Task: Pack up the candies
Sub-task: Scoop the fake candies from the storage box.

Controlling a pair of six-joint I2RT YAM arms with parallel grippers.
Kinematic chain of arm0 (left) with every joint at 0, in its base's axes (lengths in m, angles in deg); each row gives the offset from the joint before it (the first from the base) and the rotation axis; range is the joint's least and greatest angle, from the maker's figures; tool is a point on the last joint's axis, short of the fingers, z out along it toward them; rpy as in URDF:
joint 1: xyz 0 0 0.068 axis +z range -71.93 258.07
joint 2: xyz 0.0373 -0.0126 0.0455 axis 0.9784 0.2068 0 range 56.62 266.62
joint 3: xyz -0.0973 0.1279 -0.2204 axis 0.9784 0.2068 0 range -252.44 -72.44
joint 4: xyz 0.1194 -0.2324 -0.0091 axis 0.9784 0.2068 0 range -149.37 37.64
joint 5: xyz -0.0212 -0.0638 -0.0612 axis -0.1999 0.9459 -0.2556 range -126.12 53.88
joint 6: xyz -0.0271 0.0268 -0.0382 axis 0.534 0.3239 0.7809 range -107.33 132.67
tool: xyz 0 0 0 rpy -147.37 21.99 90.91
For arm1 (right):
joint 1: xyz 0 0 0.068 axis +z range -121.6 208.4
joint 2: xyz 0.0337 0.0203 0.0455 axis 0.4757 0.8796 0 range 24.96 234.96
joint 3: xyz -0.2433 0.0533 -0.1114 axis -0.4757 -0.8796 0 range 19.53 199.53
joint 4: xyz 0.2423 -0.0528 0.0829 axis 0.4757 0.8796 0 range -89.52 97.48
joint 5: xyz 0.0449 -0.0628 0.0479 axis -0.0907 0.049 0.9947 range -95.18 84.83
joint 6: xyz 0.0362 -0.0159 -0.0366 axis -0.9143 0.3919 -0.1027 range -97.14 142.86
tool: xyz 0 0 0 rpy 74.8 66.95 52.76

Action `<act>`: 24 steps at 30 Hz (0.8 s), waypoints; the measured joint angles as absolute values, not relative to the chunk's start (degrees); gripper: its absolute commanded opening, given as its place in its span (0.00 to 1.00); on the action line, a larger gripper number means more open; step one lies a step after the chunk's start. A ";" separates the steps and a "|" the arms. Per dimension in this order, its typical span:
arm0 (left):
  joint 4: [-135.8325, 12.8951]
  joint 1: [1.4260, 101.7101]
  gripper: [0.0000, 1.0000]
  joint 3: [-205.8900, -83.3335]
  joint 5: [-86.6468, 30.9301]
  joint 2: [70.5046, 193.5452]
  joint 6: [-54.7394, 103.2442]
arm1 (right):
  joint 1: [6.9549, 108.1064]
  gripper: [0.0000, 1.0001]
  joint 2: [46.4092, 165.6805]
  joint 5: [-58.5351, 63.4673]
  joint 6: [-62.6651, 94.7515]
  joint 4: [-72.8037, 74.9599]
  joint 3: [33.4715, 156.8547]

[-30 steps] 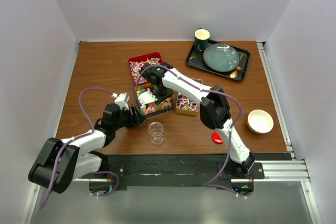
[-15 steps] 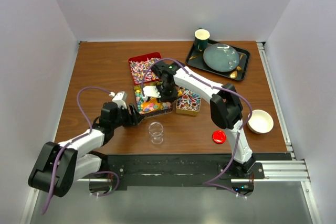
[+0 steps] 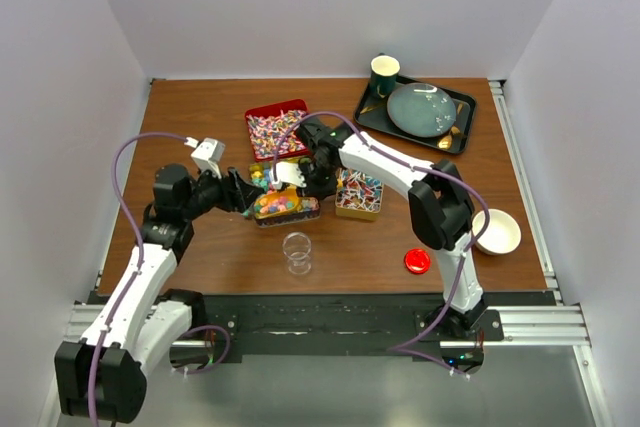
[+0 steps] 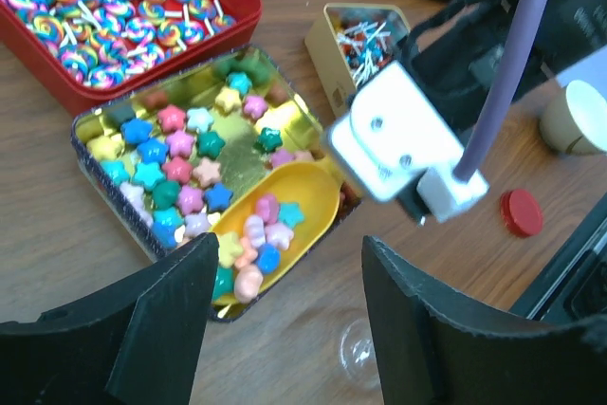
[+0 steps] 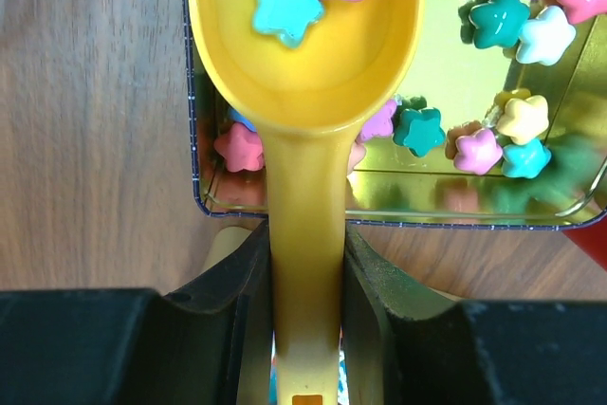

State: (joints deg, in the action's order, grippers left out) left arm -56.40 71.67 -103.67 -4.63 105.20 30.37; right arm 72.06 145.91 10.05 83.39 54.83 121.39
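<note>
A scoop (image 4: 305,189) of candies (image 4: 264,234) is being clamped over the tin (image 4: 239,164) by the right gripper (image 5: 305,265), the left gripper (image 4: 288,267) spread wide at nine o'clock.

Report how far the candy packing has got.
Done: nothing packed yet; the glass jar looks empty, a red lid lying apart. In hand: the right tool grips a yellow scoop loaded with star candies at the gold tin; the left tool is open beside it. Left: tipping the scoop into the jar, more candies, lid.
</note>
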 measured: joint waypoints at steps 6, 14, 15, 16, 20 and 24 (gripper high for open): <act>-51.90 73.31 0.68 -103.82 -5.68 105.15 27.94 | 69.96 0.00 147.37 14.16 80.68 53.08 119.73; -52.03 82.01 0.69 -109.15 -11.52 111.73 24.11 | 66.66 0.00 145.82 22.07 75.76 47.49 115.30; -52.08 82.97 0.68 -109.98 -12.28 112.82 23.94 | 66.40 0.00 145.32 22.99 74.87 46.50 114.40; -52.03 83.70 0.68 -110.53 -12.74 113.59 23.81 | 66.12 0.00 144.82 23.73 74.04 45.30 113.35; -50.85 85.23 0.68 -111.21 -14.51 115.05 22.39 | 65.27 0.00 142.28 25.89 70.41 40.69 108.78; -50.26 85.58 0.69 -111.21 -15.74 115.05 20.03 | 64.43 0.00 138.06 25.92 66.43 36.19 102.71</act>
State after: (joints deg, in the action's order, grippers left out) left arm -50.26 85.58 -111.21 -15.74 115.05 20.03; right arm 64.43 138.06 25.92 66.43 36.19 102.71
